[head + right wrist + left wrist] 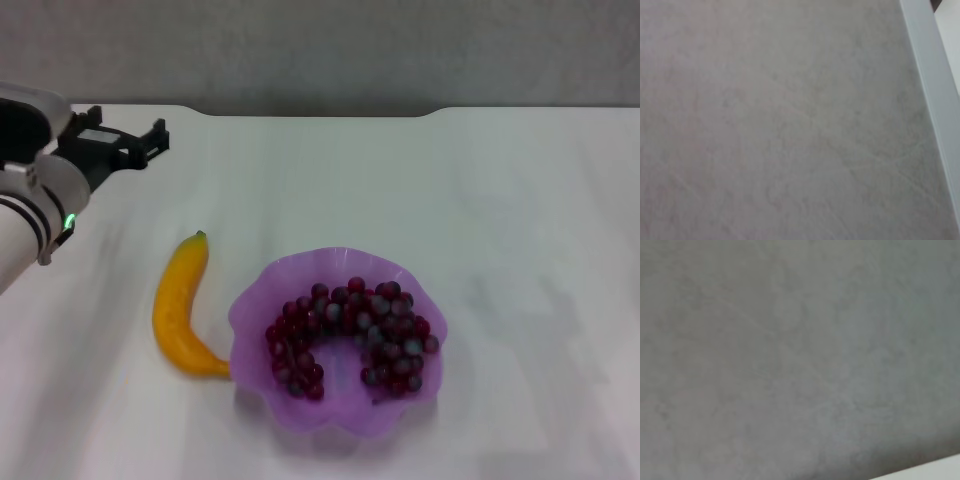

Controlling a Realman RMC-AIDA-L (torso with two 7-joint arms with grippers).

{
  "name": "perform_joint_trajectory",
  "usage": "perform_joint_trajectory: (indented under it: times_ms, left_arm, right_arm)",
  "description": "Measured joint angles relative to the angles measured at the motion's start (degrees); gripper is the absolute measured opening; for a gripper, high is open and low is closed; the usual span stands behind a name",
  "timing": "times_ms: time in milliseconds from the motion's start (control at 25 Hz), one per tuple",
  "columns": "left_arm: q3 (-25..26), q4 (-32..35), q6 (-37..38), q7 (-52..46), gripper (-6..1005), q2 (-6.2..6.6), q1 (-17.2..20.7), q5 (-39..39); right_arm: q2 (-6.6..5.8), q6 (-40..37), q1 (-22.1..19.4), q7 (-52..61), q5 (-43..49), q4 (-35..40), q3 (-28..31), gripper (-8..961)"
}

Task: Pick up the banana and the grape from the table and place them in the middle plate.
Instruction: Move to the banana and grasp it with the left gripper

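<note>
On the plain white counter (480, 180), a translucent purple plastic plate with a wavy scalloped rim (262, 290) sat near the front, and a long bunch of small dark red-purple grapes, some frosted grey (350, 335), lay inside it, curled across the bowl's floor. Just beside the plate on the robot's left lay a curved, glossy yellow-orange banana with a small dark green tip (178, 310); it rested on the counter, its lower end touching or nearly touching the plate's rim and its tip pointing away toward the grey wall (330, 50).

The left arm's black end effector (150, 140) hung over the far left of the counter, well apart from the banana, holding nothing; its fingers stood apart. Nothing lay between it and the banana. The right arm did not show in the head view. The left wrist view gave only grey wall (790, 350) and a sliver of white counter (935, 467); the right wrist view gave grey wall (780, 125) and a pale edge strip (930, 90).
</note>
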State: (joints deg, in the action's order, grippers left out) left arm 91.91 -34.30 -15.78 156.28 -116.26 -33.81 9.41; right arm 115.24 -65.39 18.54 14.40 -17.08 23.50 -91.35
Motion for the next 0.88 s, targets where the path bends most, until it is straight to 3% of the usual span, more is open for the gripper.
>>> perform_joint_trajectory:
  times_ms: [80,240,400,480,680,720,880]
  left_arm:
    - [-1.9,-4.1,3.9,0.0,897,0.09,1.2,1.5]
    - [-6.1,-18.6,18.9,0.2,898,0.44,5.5,4.2]
    - [-10.1,-27.2,33.9,2.7,898,1.40,5.9,1.4]
    - [-12.5,-30.6,39.0,5.3,898,3.06,5.5,-4.7]
    - [-18.9,-36.6,46.7,6.8,896,11.41,3.6,-22.5]
    - [-19.5,-37.7,48.9,6.8,896,12.54,3.2,-24.0]
    - [-19.0,-42.7,59.9,6.9,895,14.50,2.0,-24.0]
  right_arm:
    - [-0.01,0.0,0.5,-1.2,0.4,-1.1,0.0,903]
    - [0.08,0.2,1.2,-1.9,0.6,-1.6,0.0,903]
    - [-0.10,0.3,1.4,-1.5,0.5,-2.1,0.0,903]
    - [-0.13,0.5,1.6,-1.5,0.6,-2.3,-0.1,903]
    - [-0.12,0.9,1.9,-1.4,0.6,-2.5,-0.2,903]
    - [-0.12,0.9,1.9,-1.4,0.6,-2.5,-0.2,903]
    - [-0.04,0.9,1.9,-1.5,0.5,-3.0,-0.8,903]
